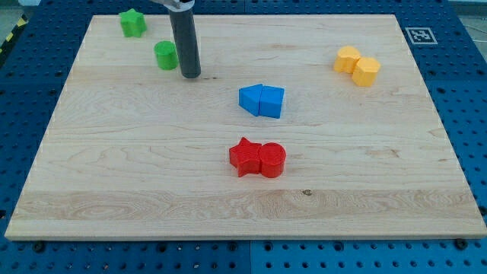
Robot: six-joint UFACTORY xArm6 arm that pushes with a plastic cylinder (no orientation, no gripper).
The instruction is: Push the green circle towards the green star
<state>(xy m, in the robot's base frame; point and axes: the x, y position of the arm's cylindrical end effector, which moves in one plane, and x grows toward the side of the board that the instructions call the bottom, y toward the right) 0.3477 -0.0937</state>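
Note:
The green circle (166,55) stands near the board's top left. The green star (132,23) lies further up and to the left, close to the top edge, apart from the circle. My rod comes down from the view's top; my tip (190,75) rests on the board just right of and slightly below the green circle, very close to it; I cannot tell if it touches.
Two blue blocks (262,100) sit together at mid-board. A red star (244,157) and a red circle (272,160) touch below them. Two yellow blocks (357,65) sit at the upper right. The wooden board (114,190) lies on a blue pegboard table.

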